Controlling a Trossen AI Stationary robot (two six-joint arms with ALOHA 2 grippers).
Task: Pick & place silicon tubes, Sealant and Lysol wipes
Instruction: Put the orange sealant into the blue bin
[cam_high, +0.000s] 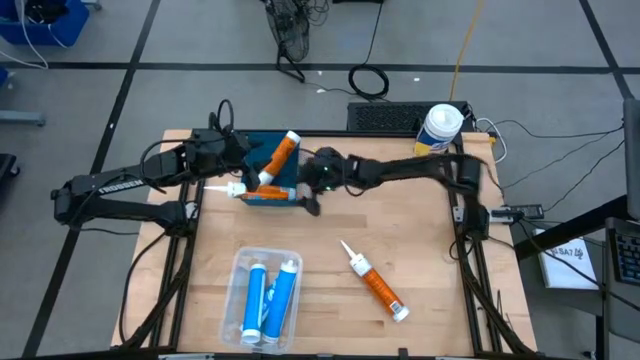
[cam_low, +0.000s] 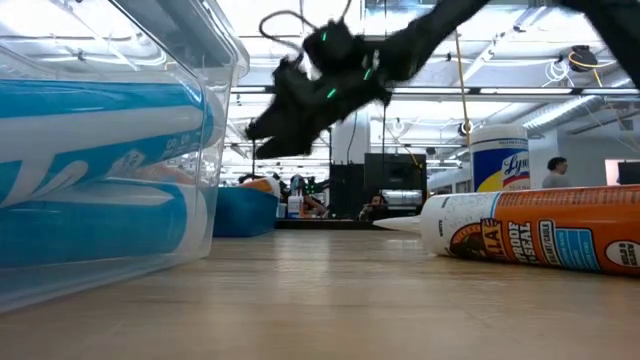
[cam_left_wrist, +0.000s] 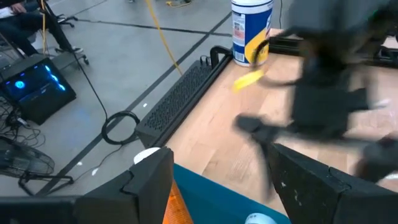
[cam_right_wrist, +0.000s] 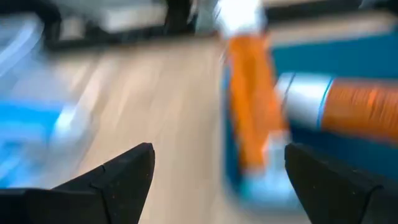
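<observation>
1. We can see the right gripper (cam_high: 308, 203) hanging well above the desk at the near right corner of the blue bin (cam_high: 268, 170) — its fingers (cam_right_wrist: 118, 171) are spread wide with nothing between them.
2. The left gripper (cam_high: 232, 150) sits at the far left edge of that same bin; its fingers (cam_left_wrist: 149, 177) are apart too, and empty.
3. In the bin we've got two orange tubes: one orange tube (cam_high: 278, 158) leans tilted over the far rim, the other tube (cam_high: 250, 190) lies along the near side with its white nozzle poking out to the left.
4. Further out, a third orange tube (cam_high: 375, 282) lies flat on the bare desk (cam_high: 420, 250), nozzle pointing toward the bin.
5. Near the front edge there's a clear plastic container (cam_high: 262, 296) holding two blue tubes (cam_high: 268, 300) side by side.
6. The Lysol wipes (cam_high: 438, 128) stand upright at the far right corner of the desk — well apart from both grippers.
</observation>
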